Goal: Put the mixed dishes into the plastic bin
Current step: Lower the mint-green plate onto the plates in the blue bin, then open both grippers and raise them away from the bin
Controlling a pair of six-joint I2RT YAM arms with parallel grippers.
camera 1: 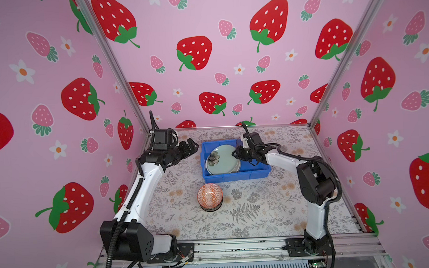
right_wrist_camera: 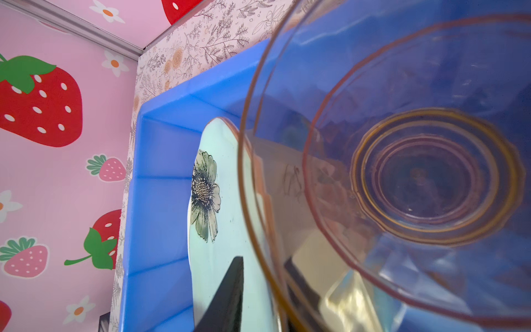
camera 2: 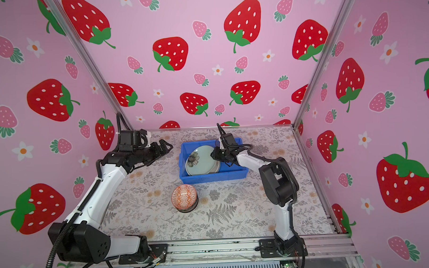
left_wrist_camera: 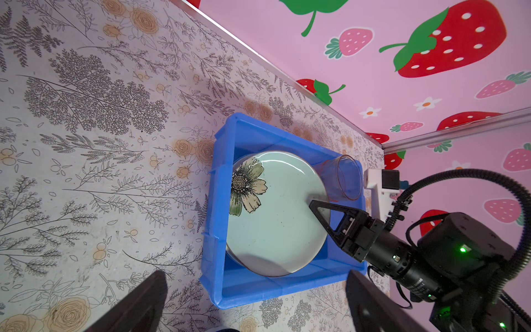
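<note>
The blue plastic bin (camera 1: 237, 176) (camera 2: 215, 177) (left_wrist_camera: 218, 258) (right_wrist_camera: 158, 201) stands at the back middle of the table. In it lies a pale green plate with a dark flower (camera 1: 224, 161) (camera 2: 202, 162) (left_wrist_camera: 281, 224) (right_wrist_camera: 207, 258), on top of another plate. A clear amber-pink tumbler (left_wrist_camera: 342, 178) (right_wrist_camera: 416, 172) stands upright at the bin's back, just right of the plates. My right gripper (camera 1: 233, 153) (camera 2: 212, 154) (left_wrist_camera: 319, 205) (right_wrist_camera: 263, 267) straddles its rim, jaws slightly apart, with a gap beside the outer finger. An orange bowl (camera 1: 210, 196) (camera 2: 184, 195) sits right side up in a dark bowl in front of the bin. My left gripper (camera 1: 193, 145) (camera 2: 166, 146) (left_wrist_camera: 257, 276) hangs wide open and empty left of the bin.
The floral table cover (camera 1: 260, 211) is bounded by pink strawberry walls with aluminium posts (camera 1: 123, 76) at the back corners. The right arm's elbow (camera 1: 315, 182) rises right of the bin. The left arm (camera 1: 146, 181) runs along the table's left side.
</note>
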